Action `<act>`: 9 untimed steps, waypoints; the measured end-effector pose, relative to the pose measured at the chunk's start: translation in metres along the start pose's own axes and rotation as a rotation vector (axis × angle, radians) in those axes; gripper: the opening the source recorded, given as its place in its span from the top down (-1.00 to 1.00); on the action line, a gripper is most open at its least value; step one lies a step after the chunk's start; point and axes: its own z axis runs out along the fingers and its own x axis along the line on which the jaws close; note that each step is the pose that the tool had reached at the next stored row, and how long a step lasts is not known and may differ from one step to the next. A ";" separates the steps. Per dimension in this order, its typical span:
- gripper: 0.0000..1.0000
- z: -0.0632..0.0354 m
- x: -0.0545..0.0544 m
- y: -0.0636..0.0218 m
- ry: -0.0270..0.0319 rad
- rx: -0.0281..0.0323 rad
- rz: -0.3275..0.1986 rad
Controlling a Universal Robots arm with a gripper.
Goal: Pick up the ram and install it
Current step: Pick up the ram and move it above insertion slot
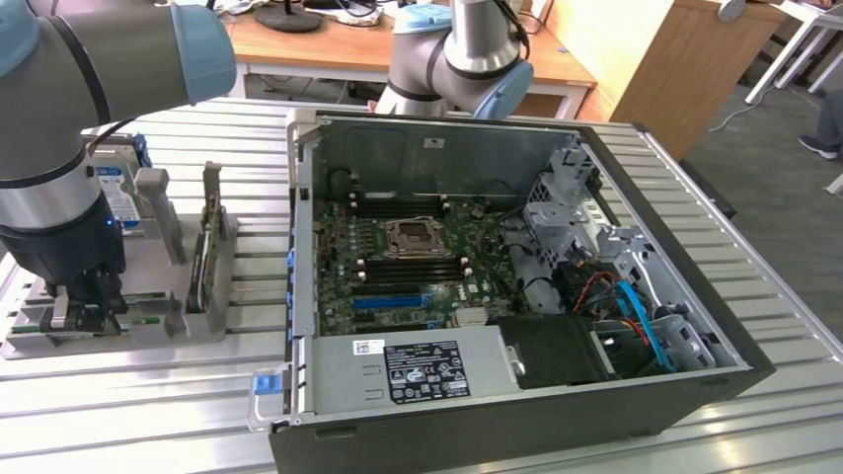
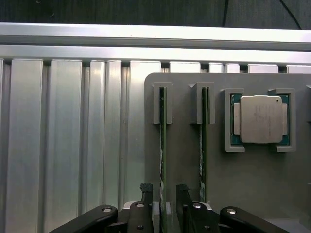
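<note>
The ram (image 2: 163, 136) is a thin green stick seen edge-on, standing in a slot of the grey holder (image 2: 252, 184). My gripper (image 2: 164, 193) is open, with one black finger on each side of the stick's near end and a small gap on both sides. A second green stick (image 2: 204, 141) stands in the neighbouring slot. In the exterior view the gripper (image 1: 82, 314) is lowered onto the holder (image 1: 197, 316) at the exterior view's left, beside the open computer case (image 1: 737, 375).
A square silver processor (image 2: 261, 119) lies in a pocket of the holder beside the sticks. A hard drive with a blue label (image 1: 116, 197) stands behind the arm. In the case, the motherboard's socket (image 1: 411, 237) sits between black memory slots (image 1: 409, 267). The table is ribbed aluminium (image 2: 58, 145).
</note>
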 end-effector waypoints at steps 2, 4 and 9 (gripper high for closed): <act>0.34 0.0000 0.000 0.0000 0.0000 0.0000 0.000; 0.34 0.0001 0.000 0.0000 0.0000 0.0000 0.000; 0.34 0.0002 0.000 0.0001 -0.0002 0.0002 0.000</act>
